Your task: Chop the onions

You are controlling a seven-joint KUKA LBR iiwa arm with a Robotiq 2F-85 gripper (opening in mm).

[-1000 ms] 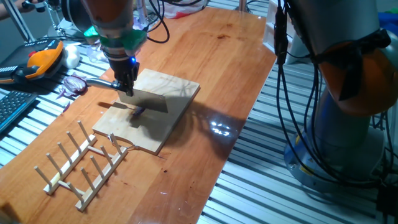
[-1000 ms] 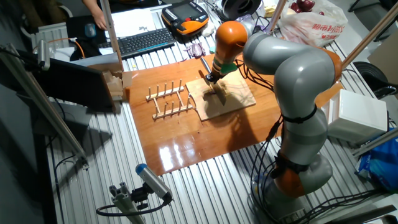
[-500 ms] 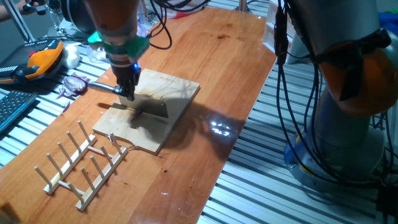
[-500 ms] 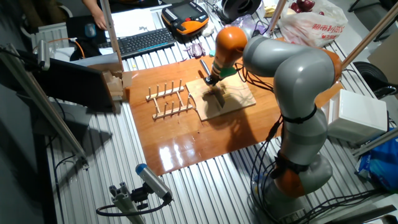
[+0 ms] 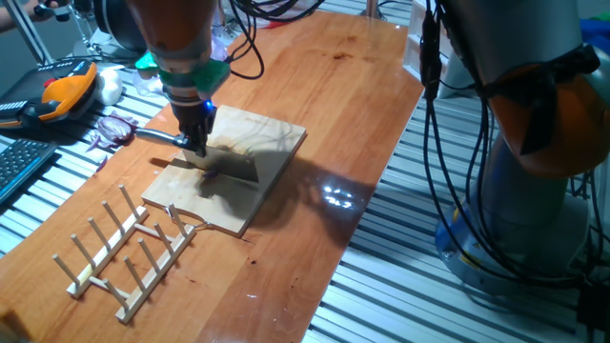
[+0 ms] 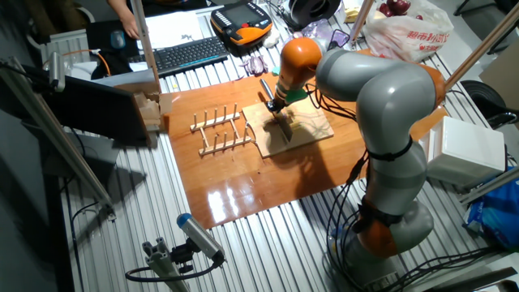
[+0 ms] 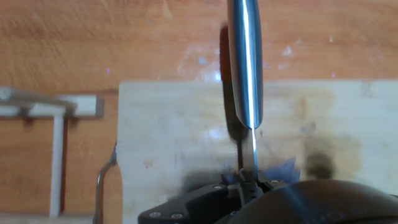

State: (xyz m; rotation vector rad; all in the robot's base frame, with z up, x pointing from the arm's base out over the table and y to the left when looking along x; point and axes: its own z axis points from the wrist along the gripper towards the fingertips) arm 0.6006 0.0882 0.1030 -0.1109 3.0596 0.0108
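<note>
In the fixed view from the counter's end, a pendant (image 5: 59, 92) and a heap of purple scraps (image 5: 114, 128) are seen at 10 o'clock, off the counter (image 5: 353, 105). A wooden rack (image 5: 119, 250) lies at 7 o'clock on the counter, just beside the board (image 5: 250, 162). A metal hook (image 5: 184, 227) rests at the board's near edge. The hand (image 5: 195, 143) is set low over the board's 9 o'clock side, clenched on a knife (image 5: 224, 162); the handle juts toward 9 o'clock and the blade lies down across the board. The onions can just be made out in this view, as a small purple bit on the board under the blade's edge.

In the other fixed view, a keyboard (image 6: 188, 53) sits at 11 o'clock, the rack (image 6: 219, 132) is seen left of the board (image 6: 304, 130), and the hand (image 6: 278, 109) with the knife (image 6: 280, 122) stands over the board. A plastic bag (image 6: 405, 32) lies at 1 o'clock.

In the hand view, the rack (image 7: 59, 149) is at 9 o'clock and the hook (image 7: 102, 180) beside the board (image 7: 174, 137). The knife (image 7: 244, 68) runs toward 12 o'clock, gripped at its base by the fingers (image 7: 249, 183). The onions (image 7: 283, 168) are glimpsed as blurred purple bits on the board at 5 o'clock, just beside the blade's base.
</note>
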